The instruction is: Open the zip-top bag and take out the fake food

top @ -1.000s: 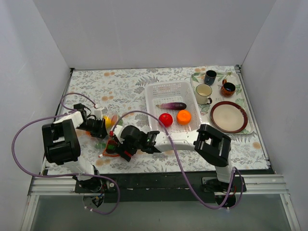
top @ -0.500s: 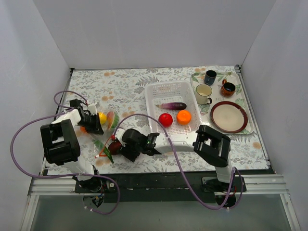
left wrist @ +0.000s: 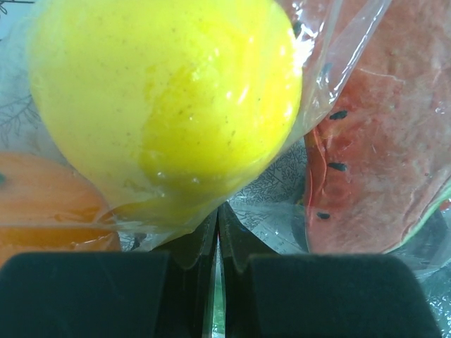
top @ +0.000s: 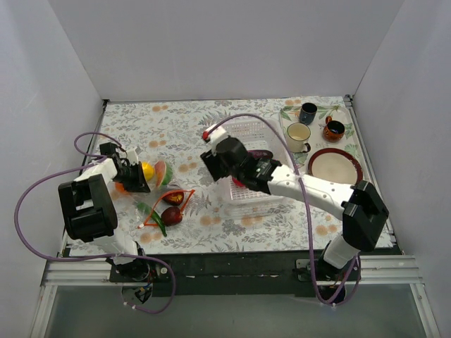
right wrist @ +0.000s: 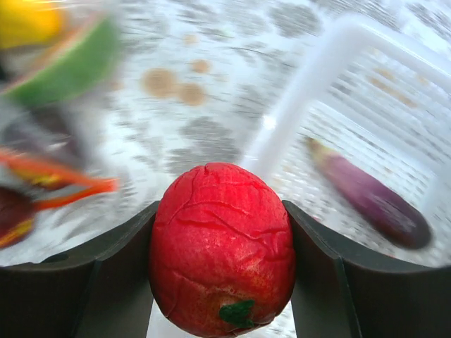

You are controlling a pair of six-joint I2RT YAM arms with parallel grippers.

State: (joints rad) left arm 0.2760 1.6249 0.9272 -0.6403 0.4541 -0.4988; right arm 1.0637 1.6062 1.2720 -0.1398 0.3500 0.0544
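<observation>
As I judge it, the task is about half done. The zip-top bag [top: 156, 201] lies on the left side of the counter [top: 176, 127] and its mouth seems open. The left fingers [left wrist: 189, 243] are together, pinching its film just beside a yellow ball [left wrist: 165, 105] and a watermelon slice [left wrist: 384, 141] inside. The right fingers [right wrist: 113, 282] are clamped on a red fruit [right wrist: 222, 246] at the left rim of the white basket [right wrist: 310, 84], where an eggplant [right wrist: 370, 197] already lies. Several pieces are left in or at the bag.

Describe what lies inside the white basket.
A purple eggplant lies in the white basket. From above, the right arm covers most of the basket, but part of a red fruit inside can also be seen.
</observation>
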